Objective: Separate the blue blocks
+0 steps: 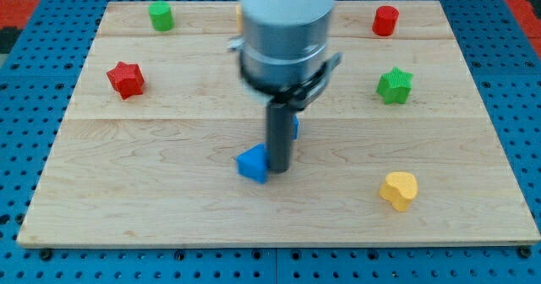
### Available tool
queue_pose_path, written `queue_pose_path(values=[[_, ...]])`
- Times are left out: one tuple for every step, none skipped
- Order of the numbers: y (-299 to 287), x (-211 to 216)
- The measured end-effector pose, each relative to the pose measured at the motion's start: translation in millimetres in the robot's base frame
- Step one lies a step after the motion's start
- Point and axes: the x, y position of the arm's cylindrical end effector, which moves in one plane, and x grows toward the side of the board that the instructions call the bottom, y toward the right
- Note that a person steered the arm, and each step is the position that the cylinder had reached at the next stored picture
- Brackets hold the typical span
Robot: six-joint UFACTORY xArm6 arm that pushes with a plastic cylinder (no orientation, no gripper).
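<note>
A blue triangular block (pixel 252 163) lies near the board's middle, toward the view's bottom. My tip (pixel 278 169) stands right beside it on its right, touching or nearly touching. A second blue block (pixel 294 128) shows only as a sliver behind the rod, up and right of the tip; its shape is hidden. The two blue blocks are a short way apart, with the rod between them.
A red star (pixel 125 79) lies at the left, a green block (pixel 161 16) at the top left, a red block (pixel 385 20) at the top right, a green star (pixel 395 84) at the right, a yellow heart-like block (pixel 399 189) at the bottom right. A yellow sliver (pixel 239 16) shows behind the arm. The wooden board (pixel 169 208) rests on blue pegboard.
</note>
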Motion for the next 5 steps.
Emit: queue_pose_path(values=[[-39.7, 10.3], [3.9, -21.4], [77.5, -45.2], [116.9, -59.7], [45.4, -79.5]])
